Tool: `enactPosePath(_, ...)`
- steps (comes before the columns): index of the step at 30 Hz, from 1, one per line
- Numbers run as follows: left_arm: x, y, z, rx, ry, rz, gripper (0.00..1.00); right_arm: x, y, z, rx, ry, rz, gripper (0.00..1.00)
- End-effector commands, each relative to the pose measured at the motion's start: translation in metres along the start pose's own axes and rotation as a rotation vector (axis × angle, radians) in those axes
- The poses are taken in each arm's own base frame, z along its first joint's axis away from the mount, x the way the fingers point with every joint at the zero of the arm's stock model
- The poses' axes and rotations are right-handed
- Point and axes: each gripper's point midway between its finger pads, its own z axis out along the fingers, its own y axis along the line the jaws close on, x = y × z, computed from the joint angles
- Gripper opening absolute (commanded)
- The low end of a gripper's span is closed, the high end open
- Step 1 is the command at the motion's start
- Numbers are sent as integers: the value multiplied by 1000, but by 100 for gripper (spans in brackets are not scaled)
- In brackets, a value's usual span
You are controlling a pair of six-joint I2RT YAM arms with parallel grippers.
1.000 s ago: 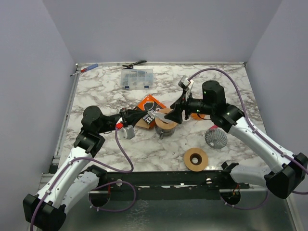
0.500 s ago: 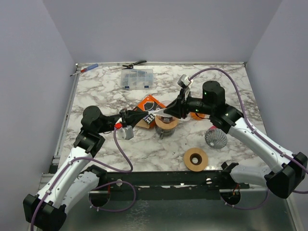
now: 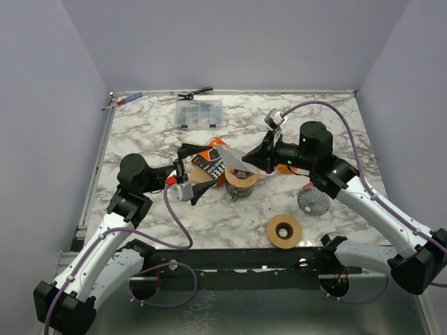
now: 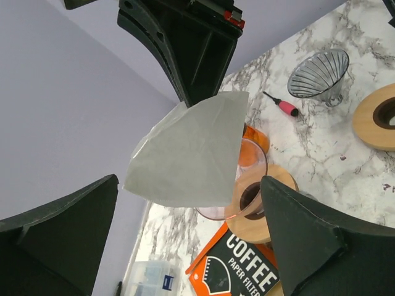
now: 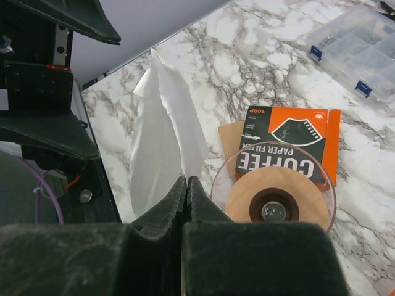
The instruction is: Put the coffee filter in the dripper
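a: what's on the surface [image 3: 335,125]?
b: the glass dripper [image 3: 241,179], upright, mouth up to receive
a: and the coffee filter [image 4: 188,151]?
b: aloft just beside it, right fingers [image 5: 162,213] pinching its edge to carry it; left fingers [image 4: 302,240] spread wide, clear of it

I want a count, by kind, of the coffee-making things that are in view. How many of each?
Drippers: 2, the glass dripper and the ribbed dripper
Paper filter: 1
Filter box: 1
Wooden rings: 2
Total: 6
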Motion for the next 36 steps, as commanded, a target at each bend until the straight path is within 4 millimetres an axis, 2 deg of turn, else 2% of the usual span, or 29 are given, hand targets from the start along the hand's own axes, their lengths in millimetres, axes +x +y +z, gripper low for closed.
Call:
enactPosePath(1,-10,15,-4,-61,4,40,99,-14,-13,-6,115,-47,31,0)
enactPosePath(8,0,29,-19,-223,77,-32,99,-17,-32,-11,247,-10,88,0)
enactPosePath(18,25,24,-38,-446,116,-370,99,-18,-40,-22,332,6,145,0)
enactPosePath(24,54,32,-60,-739,123,-705,99,-11,-42,-19,339,40,182,0)
enactPosePath(29,85,35,-78,-972,179,-1000,99,-1,-46,-17,356,85,230,0)
enactPosePath(32,105,27,-75,-1008,268,-1149,99,6,-51,-15,369,106,264,0)
enactPosePath(36,127,15,-70,-1004,428,-1264,99,12,-55,-14,357,124,305,0)
